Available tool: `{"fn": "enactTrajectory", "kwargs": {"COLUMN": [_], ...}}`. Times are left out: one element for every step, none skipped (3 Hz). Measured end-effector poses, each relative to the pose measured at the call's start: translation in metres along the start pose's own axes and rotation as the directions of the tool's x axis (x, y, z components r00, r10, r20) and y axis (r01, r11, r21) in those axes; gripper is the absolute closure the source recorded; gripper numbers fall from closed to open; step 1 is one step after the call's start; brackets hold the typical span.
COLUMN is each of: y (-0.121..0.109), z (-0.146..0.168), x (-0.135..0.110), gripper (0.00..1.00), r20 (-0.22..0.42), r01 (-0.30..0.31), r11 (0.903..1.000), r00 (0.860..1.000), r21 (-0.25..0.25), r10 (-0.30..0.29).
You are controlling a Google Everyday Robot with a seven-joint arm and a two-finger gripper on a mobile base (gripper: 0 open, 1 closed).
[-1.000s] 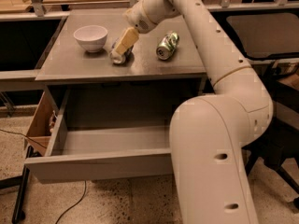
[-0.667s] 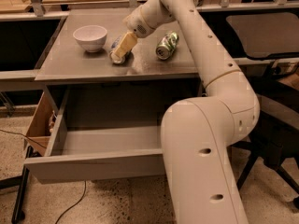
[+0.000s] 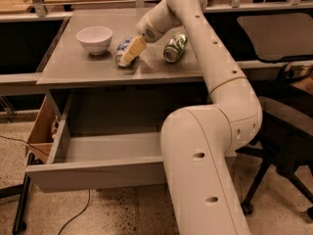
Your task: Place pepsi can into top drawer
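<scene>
The pepsi can (image 3: 122,46), blue with white markings, lies on its side on the grey desk top (image 3: 88,67), just right of the white bowl (image 3: 95,38). My gripper (image 3: 130,53) reaches down from the upper right and sits right at the can, covering its right part. The top drawer (image 3: 93,176) is pulled out wide below the desk, and the part of its grey inside that I can see holds nothing. My arm (image 3: 205,131) hides the drawer's right part.
A green and silver can (image 3: 174,47) lies on the desk to the right of my gripper. A brown wooden box (image 3: 40,131) stands at the drawer's left. A black office chair (image 3: 283,131) is on the right. A cable runs over the floor at the front left.
My gripper stays at the pepsi can and has dipped slightly. The arm's lower links have shifted left across the view. The can, bowl and drawer have not moved.
</scene>
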State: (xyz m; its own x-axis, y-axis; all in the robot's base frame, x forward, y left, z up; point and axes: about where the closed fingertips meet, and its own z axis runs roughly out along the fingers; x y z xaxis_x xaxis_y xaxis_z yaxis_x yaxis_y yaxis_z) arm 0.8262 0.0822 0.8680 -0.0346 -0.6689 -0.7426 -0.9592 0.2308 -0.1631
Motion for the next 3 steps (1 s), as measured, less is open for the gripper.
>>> {"fn": "enactTrajectory", "kwargs": {"y": [0.0008, 0.0048, 0.0070], "z": [0.0008, -0.0007, -0.0072], "x": [0.0066, 0.0078, 0.0040], "gripper": [0.00, 0.18, 0.49], "r20": [-0.032, -0.053, -0.055], "r01": [-0.022, -0.024, -0.023], "r11": [0.9997, 0.9995, 0.9994], "r00": [0.999, 0.998, 0.998], "r21": [-0.008, -0.022, -0.025], "r10": [0.022, 0.023, 0.022]}}
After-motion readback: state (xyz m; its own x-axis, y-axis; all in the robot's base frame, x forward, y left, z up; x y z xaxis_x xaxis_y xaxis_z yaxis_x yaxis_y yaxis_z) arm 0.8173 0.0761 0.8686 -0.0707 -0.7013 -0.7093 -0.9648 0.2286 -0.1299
